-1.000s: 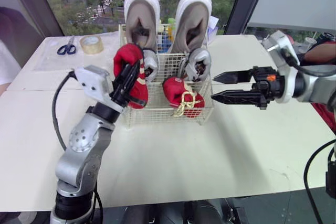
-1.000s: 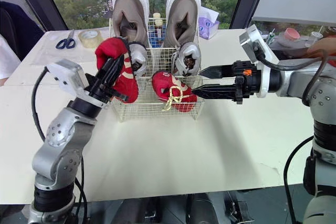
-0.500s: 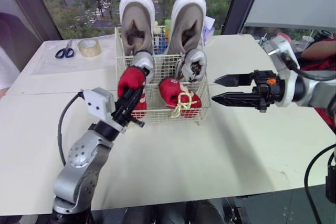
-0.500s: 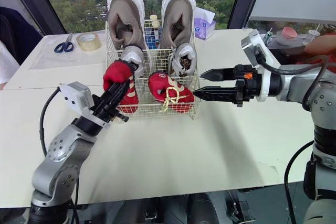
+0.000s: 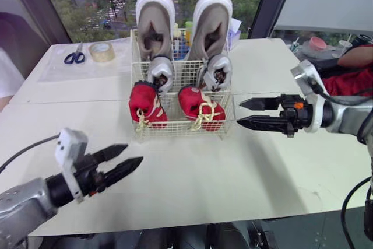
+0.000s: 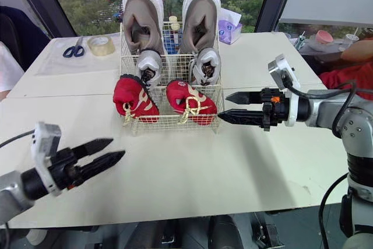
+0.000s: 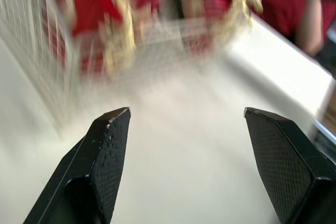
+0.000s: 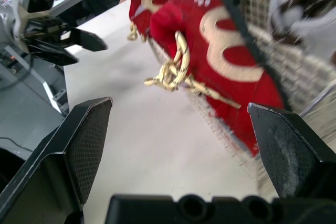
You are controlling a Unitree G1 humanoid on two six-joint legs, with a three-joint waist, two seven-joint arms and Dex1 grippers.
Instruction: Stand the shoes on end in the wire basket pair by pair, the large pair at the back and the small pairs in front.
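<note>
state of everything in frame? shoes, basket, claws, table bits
Large grey-and-white sneaker pair: on end, back of basket.
Small silver shoe pair: on end, middle row.
Small red shoe pair with gold laces: in basket, front row.
White wire basket: upright, six shoes inside.
Left claw: open, empty.
Right claw: open, empty.
Blue-handled scissors: closed, lying flat.

Blue-handled scissors (image 5: 74, 57) lie just beside a tape roll (image 5: 101, 51) on the white table (image 5: 204, 179), with a person's red sleeve (image 5: 348, 81) at its right edge.
</note>
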